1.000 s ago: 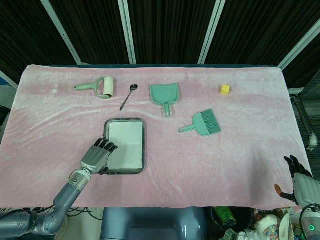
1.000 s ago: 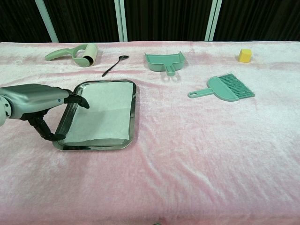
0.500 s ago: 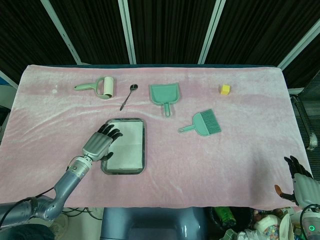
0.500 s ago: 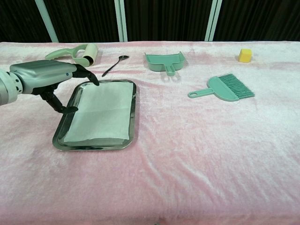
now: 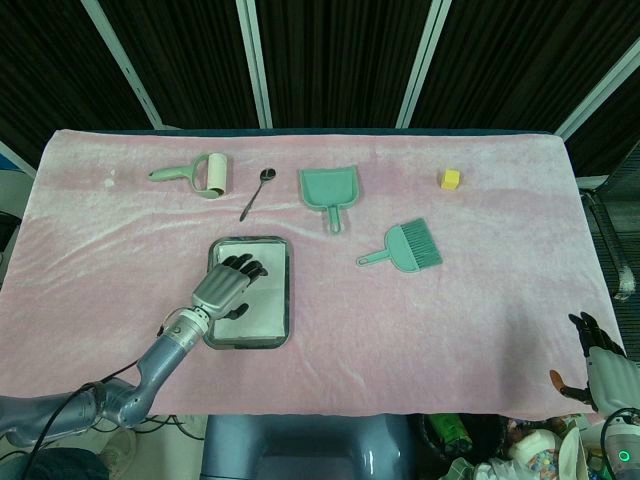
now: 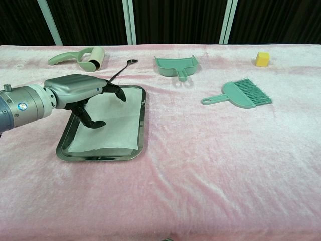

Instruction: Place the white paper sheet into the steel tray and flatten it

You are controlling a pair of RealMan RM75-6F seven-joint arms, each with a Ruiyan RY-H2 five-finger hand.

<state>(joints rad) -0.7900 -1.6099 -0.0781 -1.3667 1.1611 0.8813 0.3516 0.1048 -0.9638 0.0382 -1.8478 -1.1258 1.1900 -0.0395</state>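
The white paper sheet [image 6: 113,125] lies flat inside the steel tray [image 6: 142,122], left of the table's middle. My left hand [image 6: 83,90] hovers palm down over the sheet's left half with fingers spread and nothing in it; whether it touches the paper I cannot tell. In the head view the left hand [image 5: 225,285] covers much of the sheet [image 5: 262,305] inside the tray [image 5: 286,290]. My right hand [image 5: 600,365] hangs off the table's front right corner, fingers apart and empty.
A lint roller [image 5: 200,174], a spoon [image 5: 254,193] and a green dustpan [image 5: 330,188] lie along the far side. A green hand brush [image 5: 408,247] sits right of the tray. A yellow cube [image 5: 451,179] is at the far right.
My left hand moved right and further over the tray, from its left rim to above the paper. The sheet and tray stay where they were. The right hand has not moved.
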